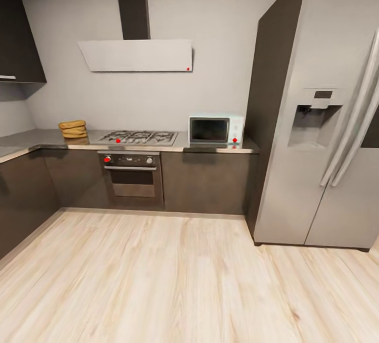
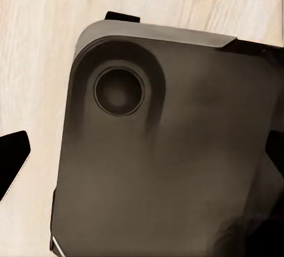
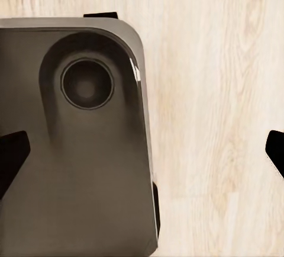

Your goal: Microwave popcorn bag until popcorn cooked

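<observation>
hanging over the robot's dark base (image 2: 165, 150) and pale floor (image 3: 213, 91), both claws stand apart, empty. popcorn bag (image 1: 73, 129) sits at ten o'clock on the countertop (image 1: 31, 138), microwave (image 1: 216, 130) at one. risk: base clipping cabinets on approach.

Pale wood-grain floor (image 1: 158, 280), matt planks. The countertop surface (image 1: 31, 140) gleams grey, metal-like, over dark smooth cabinet fronts (image 1: 208, 182). The popcorn bag (image 1: 73, 129) looks like ridged tan cloth. The microwave (image 1: 216, 130) shows dark glossy glass. The fridge (image 1: 316, 122) looks brushed steel. Below the jaws, the robot's base (image 2: 165, 150) is dark, smooth, softly sheened.
</observation>
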